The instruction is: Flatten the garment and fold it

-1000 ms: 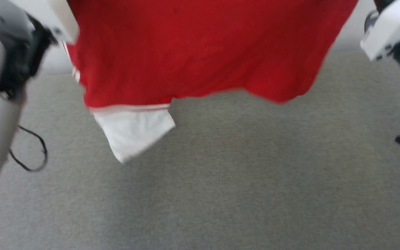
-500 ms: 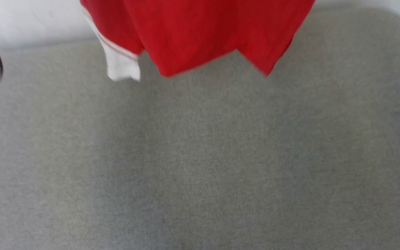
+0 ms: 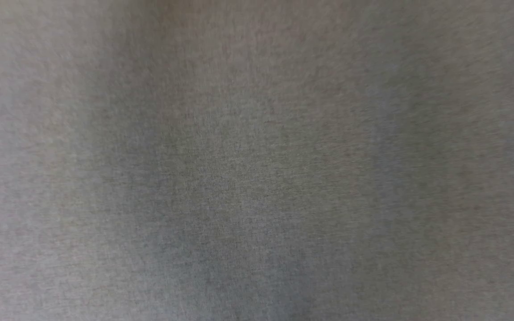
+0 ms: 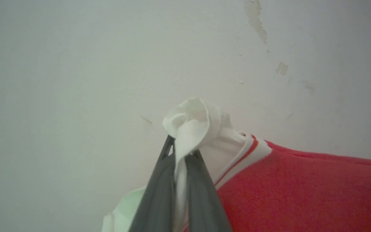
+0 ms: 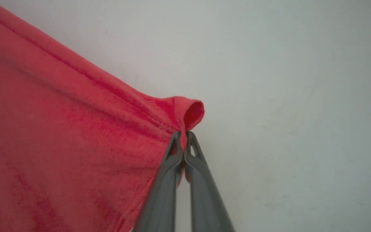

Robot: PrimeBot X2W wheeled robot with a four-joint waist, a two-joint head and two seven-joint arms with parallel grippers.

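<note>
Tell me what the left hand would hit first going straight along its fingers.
Past the bunched white sleeve of the red T-shirt it pinches, the left hand likely meets the pale flaking wall; depth unclear.

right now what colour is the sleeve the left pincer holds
White sleeve, best in the left wrist view.

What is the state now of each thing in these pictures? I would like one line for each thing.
garment, held up in the air by both grippers, not laid flat, not folded
left gripper, shut on the bunched white sleeve of the garment
right gripper, shut on a red edge of the garment
wall, paint flaked off in spots
</note>
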